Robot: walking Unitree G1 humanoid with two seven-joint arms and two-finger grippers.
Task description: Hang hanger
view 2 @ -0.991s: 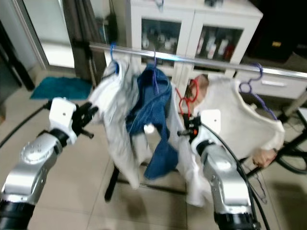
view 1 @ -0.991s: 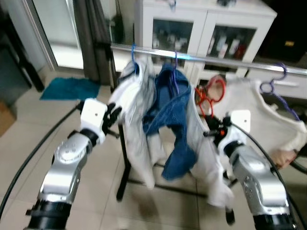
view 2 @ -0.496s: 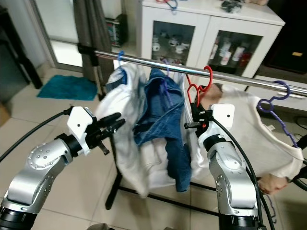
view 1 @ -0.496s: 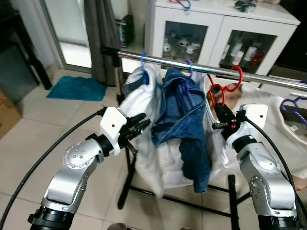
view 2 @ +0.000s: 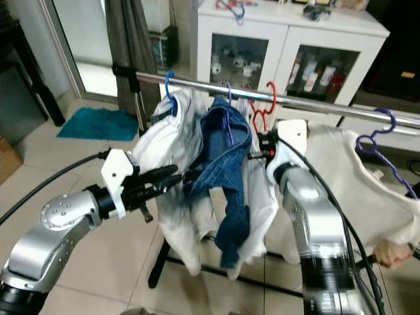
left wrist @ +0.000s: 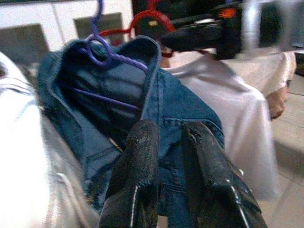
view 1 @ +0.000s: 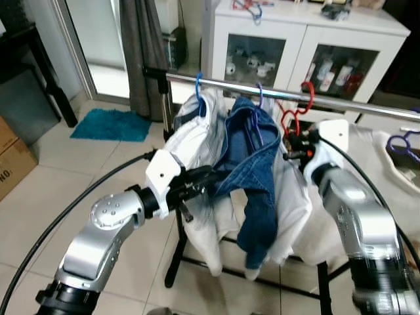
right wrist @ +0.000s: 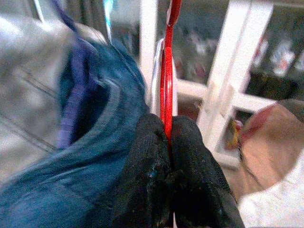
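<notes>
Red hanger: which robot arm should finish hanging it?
Right. Its tool is shut on the red hanger, hook up at the rail. The left tool is lower, at the jeans.

The right gripper [right wrist: 168,142] has its two black fingers [right wrist: 145,161] pinched together on the red hanger [right wrist: 167,90], which rises straight up between them. Blue denim [right wrist: 90,142] hangs just beside, a white cabinet [right wrist: 223,80] behind.

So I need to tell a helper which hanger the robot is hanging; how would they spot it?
Find the shiny metal clothes rail in front of the white glass-door cabinet. Just right of the blue denim garment, the red plastic hanger hooks over that rail, pinched by the right gripper. Its neighbours are blue and purple; it alone is red.
</notes>
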